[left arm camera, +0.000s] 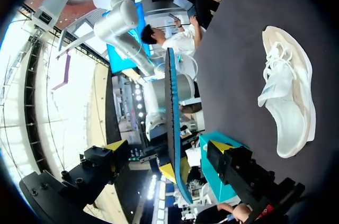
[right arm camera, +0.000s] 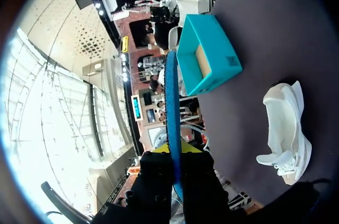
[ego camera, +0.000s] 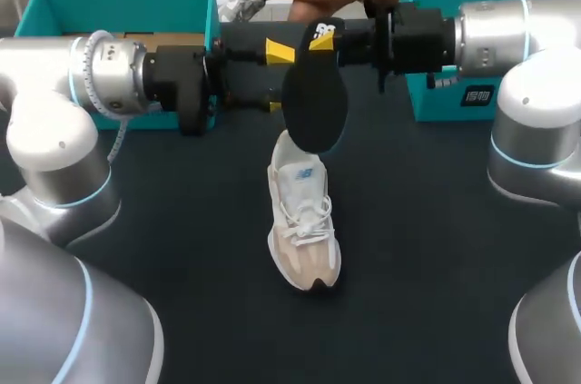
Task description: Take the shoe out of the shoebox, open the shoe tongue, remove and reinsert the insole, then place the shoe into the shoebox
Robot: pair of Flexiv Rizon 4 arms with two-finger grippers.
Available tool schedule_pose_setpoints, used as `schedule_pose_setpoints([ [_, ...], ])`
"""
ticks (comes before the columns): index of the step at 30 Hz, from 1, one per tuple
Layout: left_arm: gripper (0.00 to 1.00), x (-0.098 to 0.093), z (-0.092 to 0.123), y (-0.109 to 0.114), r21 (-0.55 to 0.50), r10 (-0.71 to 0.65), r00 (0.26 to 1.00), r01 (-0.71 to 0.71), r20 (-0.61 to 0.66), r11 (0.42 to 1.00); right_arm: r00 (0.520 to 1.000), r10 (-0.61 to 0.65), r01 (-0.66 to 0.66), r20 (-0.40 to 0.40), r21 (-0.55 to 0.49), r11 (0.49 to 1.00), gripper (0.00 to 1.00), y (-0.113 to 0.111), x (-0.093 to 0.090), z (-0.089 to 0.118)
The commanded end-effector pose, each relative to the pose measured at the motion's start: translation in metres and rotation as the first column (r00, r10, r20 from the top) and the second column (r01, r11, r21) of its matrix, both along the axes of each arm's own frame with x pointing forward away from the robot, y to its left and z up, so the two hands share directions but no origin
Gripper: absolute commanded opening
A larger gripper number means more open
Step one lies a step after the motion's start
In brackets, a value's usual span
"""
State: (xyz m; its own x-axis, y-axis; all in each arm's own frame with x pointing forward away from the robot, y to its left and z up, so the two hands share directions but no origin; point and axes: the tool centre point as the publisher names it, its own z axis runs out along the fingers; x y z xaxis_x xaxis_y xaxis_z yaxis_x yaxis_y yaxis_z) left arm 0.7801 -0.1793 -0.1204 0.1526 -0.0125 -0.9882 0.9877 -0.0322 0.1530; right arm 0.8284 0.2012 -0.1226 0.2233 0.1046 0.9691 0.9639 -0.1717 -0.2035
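right gripper (right arm camera: 175, 151) clamped on insole (ego camera: 315, 98), held above shoe (ego camera: 304, 221) on table (ego camera: 182, 257) | left gripper (ego camera: 275, 77) wide, straddling insole, not touching | risk: thin edge grip likely slips or twists at handover; insole could miss shoe opening

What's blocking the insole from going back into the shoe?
Nothing visible. The insole hangs from the right pincer above the shoe; the open left pincer sits beside it, not below.
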Motion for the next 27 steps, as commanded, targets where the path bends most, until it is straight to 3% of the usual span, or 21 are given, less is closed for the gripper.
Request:
schedule_pose_setpoints([
  [1,0.79,0.0022,-0.0059,-0.0068,-0.022,-0.004,1.0,0.004,0.001,1.0,1.0,-0.003,0.003,0.01,0.032,0.999,0.0,0.0209,0.0053,-0.0071],
  [3,0.63,0.002,-0.0062,-0.0088,-0.028,-0.004,1.0,0.004,0.001,1.0,1.0,-0.003,0.003,0.01,0.033,0.999,0.0,0.0221,0.0058,-0.007],
  [4,0.49,0.0018,-0.0062,-0.0098,-0.034,-0.007,1.0,0.007,0.001,0.999,1.0,-0.003,0.003,0.01,0.034,0.999,0.0,0.0223,0.006,-0.007],
  [6,0.4,0.0014,-0.0063,-0.0112,-0.037,-0.008,1.0,0.009,0.002,0.999,1.0,-0.004,0.003,0.013,0.034,0.999,0.0,0.0225,0.0064,-0.0068],
  [8,0.24,0.0009,-0.0066,-0.0123,-0.037,-0.01,1.0,0.01,0.002,0.999,1.0,-0.003,0.003,0.014,0.033,0.999,0.0,0.0219,0.007,-0.0065],
  [9,0.22,0.0007,-0.0067,-0.0126,-0.039,-0.013,1.0,0.013,0.001,0.999,1.0,-0.003,0.002,0.014,0.032,0.999,0.0,0.0216,0.0071,-0.0064],
  [11,0.0,-0.0001,-0.0077,-0.0133,-0.038,-0.016,1.0,0.016,0.0,0.999,1.0,-0.001,0.001,0.012,0.029,1.0,0.0,0.0213,0.0072,-0.0063],
  [21,0.0,-0.0018,-0.0096,-0.0119,-0.035,-0.014,1.0,0.014,-0.004,0.999,1.0,-0.002,0.002,0.009,0.028,1.0,0.0,0.0203,0.0071,-0.0083],
  [25,0.0,-0.0031,-0.0085,-0.0085,-0.039,-0.013,1.0,0.012,-0.008,0.999,0.998,0.02,-0.022,0.052,0.029,0.999,0.0,0.0199,0.0072,-0.007],
  [26,0.0,-0.0037,-0.0075,-0.0071,-0.044,-0.013,1.0,0.012,-0.012,0.999,0.997,0.031,-0.033,0.077,0.025,0.999,0.44,0.0179,0.0071,-0.0062],
  [27,0.0,-0.0043,-0.0067,-0.0058,-0.045,-0.013,1.0,0.012,-0.013,0.999,0.995,0.03,-0.034,0.092,0.037,0.999,1.0,0.0156,0.0064,-0.0054],
])
